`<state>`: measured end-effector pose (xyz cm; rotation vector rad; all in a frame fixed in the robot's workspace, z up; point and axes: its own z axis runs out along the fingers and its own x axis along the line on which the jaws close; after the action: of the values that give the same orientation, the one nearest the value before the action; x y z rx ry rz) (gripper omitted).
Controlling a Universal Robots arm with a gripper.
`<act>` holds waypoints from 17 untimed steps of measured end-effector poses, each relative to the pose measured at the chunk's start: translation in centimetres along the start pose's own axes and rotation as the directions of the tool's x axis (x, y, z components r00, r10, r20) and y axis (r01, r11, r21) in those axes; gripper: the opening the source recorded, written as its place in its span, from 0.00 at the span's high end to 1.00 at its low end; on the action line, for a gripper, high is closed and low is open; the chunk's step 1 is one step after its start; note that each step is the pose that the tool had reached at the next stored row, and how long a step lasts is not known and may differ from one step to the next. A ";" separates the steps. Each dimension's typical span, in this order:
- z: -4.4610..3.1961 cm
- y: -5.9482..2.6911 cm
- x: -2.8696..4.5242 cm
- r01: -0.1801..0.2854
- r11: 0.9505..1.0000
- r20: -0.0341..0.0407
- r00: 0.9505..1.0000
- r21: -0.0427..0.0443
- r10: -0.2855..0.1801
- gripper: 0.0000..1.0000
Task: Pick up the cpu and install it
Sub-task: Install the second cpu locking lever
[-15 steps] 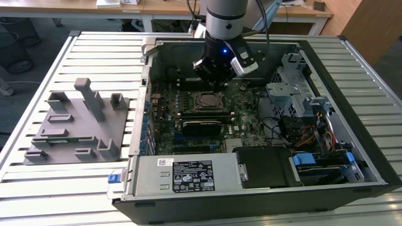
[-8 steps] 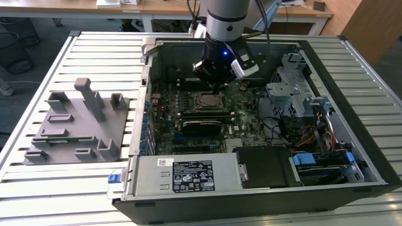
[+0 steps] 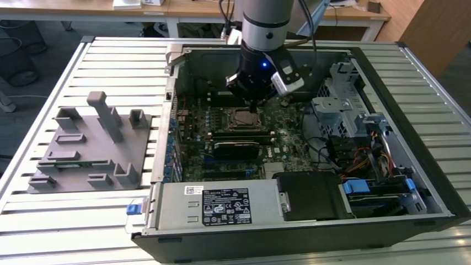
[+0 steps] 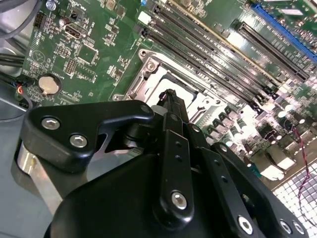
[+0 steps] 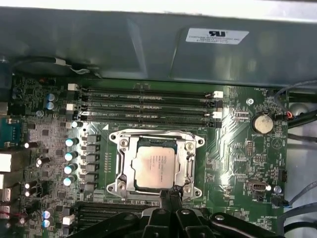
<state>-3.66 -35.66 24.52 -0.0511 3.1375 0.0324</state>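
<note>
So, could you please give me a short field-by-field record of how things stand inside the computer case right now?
chip: silver square, lying flat in its socket
socket: metal frame around the chip, on the green board
pincer: at the socket's edge, holding nothing; shut
arm: reaching down into the open case
grey holder: on the table at the exterior view's left

Open case (image 3: 368, 61); drive cage (image 3: 346, 110) beside socket (image 5: 154, 163).
</note>
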 end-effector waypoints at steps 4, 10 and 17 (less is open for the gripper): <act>0.02 -0.38 0.03 0.000 1.000 0.000 1.000 0.000 0.000 0.89; 0.03 -1.45 0.11 0.000 1.000 0.000 1.000 0.000 0.000 0.89; 0.02 -1.67 0.12 -0.001 1.000 -0.010 1.000 -0.019 0.000 0.89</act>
<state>-3.72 -37.33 24.46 -0.0508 3.1475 0.0616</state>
